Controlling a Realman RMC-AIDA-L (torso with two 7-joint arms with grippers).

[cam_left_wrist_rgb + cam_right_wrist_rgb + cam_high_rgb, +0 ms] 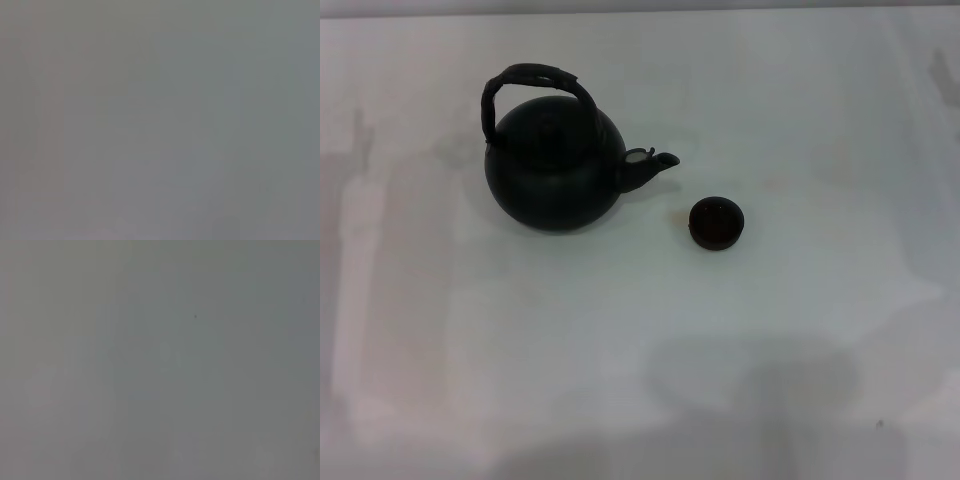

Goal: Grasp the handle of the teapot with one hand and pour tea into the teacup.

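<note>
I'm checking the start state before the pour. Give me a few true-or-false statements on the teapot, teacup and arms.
1. The teapot stands upright on the table. True.
2. Its spout points away from the teacup. False: it points toward the cup's side.
3. A gripper holds the handle. False: no gripper is in view.
4. The teacup touches the teapot. False: they stand apart.
5. The teacup is far smaller than the teapot. True.

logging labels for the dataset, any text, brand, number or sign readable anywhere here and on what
None: no readable text in any view.
The teapot, its handle and the teacup show plain dark surfaces with no word, brand or number.
The white table bears no label or sign.
Both wrist views show only a flat grey surface with nothing written; neither gripper is in view.
</note>
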